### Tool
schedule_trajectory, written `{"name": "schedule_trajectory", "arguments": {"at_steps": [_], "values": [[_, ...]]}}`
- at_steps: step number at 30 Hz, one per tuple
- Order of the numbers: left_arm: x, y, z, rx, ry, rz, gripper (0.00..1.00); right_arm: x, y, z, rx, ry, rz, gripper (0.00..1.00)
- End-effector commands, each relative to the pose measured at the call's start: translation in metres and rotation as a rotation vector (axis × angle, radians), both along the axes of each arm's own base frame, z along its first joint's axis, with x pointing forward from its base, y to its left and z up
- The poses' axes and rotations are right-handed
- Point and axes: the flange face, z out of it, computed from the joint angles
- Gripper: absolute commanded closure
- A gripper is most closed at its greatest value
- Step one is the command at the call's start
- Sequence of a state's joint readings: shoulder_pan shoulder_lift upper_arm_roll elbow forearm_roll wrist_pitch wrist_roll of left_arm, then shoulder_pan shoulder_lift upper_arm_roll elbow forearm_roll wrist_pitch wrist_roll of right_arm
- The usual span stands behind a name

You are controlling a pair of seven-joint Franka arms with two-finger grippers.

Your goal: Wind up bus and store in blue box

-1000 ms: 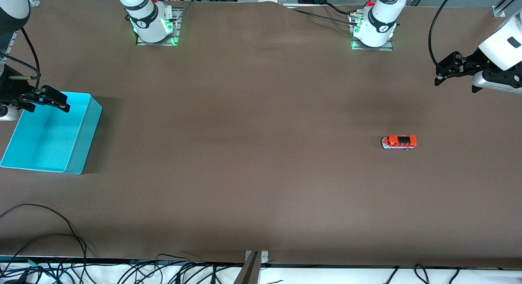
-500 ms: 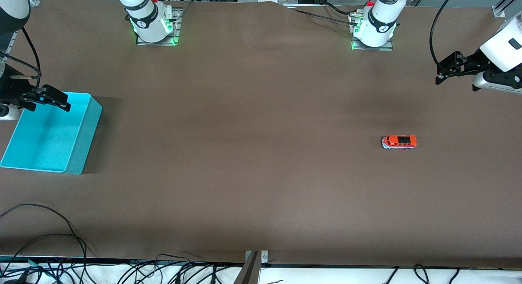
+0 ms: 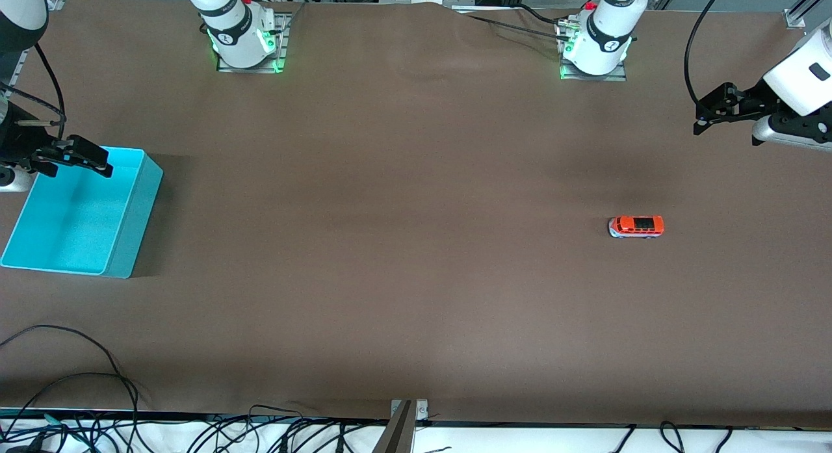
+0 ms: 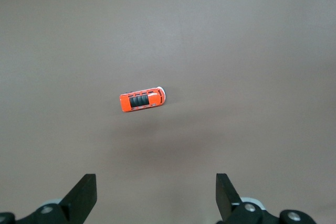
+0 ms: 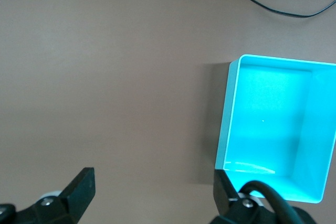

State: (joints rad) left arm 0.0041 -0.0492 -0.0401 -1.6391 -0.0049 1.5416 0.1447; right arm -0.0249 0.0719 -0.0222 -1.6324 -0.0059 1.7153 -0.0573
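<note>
The small orange bus (image 3: 636,226) stands on the brown table toward the left arm's end. It also shows in the left wrist view (image 4: 142,100), roof up. My left gripper (image 3: 708,112) hangs open and empty in the air above the table near that end, apart from the bus; its own view shows the fingers wide apart (image 4: 156,187). The blue box (image 3: 133,225) sits empty at the right arm's end. My right gripper (image 3: 91,160) is open and empty over the box's rim. In the right wrist view the gripper (image 5: 152,182) is beside the box (image 5: 227,124).
The two arm bases (image 3: 244,40) (image 3: 595,43) stand at the table's edge farthest from the front camera. Black cables (image 3: 97,375) lie along the edge nearest to it, beside a metal bracket (image 3: 404,417). A cable (image 5: 278,4) shows in the right wrist view.
Both grippers have shifted only very slightly. The bus and the blue box have not moved.
</note>
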Motion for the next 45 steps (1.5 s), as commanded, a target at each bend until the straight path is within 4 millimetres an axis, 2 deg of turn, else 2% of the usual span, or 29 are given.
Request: {"name": "schedule_trajectory", "arguments": {"at_steps": [1,16,19,22,41,45], "values": [[0.002,0.000,0.006,0.008,0.008,0.007,0.00,-0.001,-0.001,0.009,-0.002,0.002,0.007,0.00],[0.001,0.000,0.004,0.009,0.023,0.009,0.00,-0.001,-0.002,0.009,-0.002,0.002,0.007,0.00],[0.005,-0.002,-0.005,0.011,0.042,0.004,0.00,-0.001,-0.002,0.009,-0.002,0.002,0.005,0.00],[0.006,0.000,-0.006,0.023,0.046,0.004,0.00,-0.001,-0.002,0.009,-0.002,0.002,0.005,0.00],[0.006,0.001,-0.004,0.019,0.040,0.004,0.00,0.000,-0.004,0.010,-0.004,-0.009,-0.004,0.00],[0.007,0.000,-0.005,0.027,0.041,-0.003,0.00,0.001,0.001,0.013,-0.010,-0.015,0.008,0.00]]}}
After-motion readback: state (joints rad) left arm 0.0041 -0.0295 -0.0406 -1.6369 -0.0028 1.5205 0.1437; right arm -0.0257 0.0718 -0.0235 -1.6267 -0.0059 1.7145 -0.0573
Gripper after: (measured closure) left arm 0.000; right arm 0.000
